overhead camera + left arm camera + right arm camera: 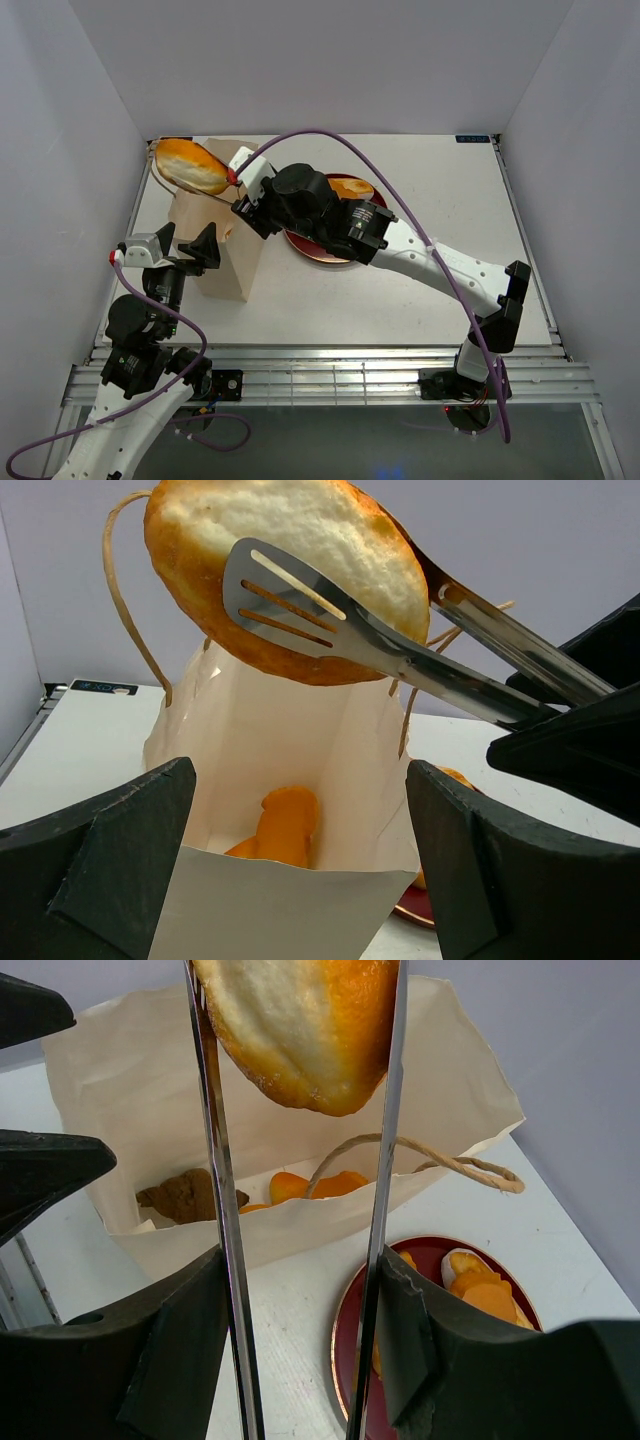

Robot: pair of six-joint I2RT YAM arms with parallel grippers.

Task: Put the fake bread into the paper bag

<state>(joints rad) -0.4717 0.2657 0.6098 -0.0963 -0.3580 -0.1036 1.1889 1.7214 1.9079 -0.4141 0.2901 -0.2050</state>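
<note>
Above the open mouth of the paper bag (230, 265), your right gripper (300, 1360) is clamped on a pair of metal tongs (400, 655), pressing their two arms together. The tongs pinch a large oval piece of fake bread (280, 570), golden at the crust and pale on its flat face. That loaf hangs in the air over the bag's far side and is not yet inside it.

Your left gripper (300, 880) sits at the bag's near wall with its jaws spread wide. The paper edge lies between them, and you cannot tell whether either finger touches it. It grips nothing that shows.

Down in the bag lie at least two pieces: an orange pastry (310, 1185) and a brown pastry (185, 1195). Just beside the bag, the dark red plate (345, 1360) carries more orange rolls (480, 1285); the arm hides part of the plate, so the count is unclear.

By these views you are partway through. Some bread is bagged and one loaf is poised for the drop. What is left, it seems, is to lower and release that loaf, then fetch the pieces on the plate.
</note>
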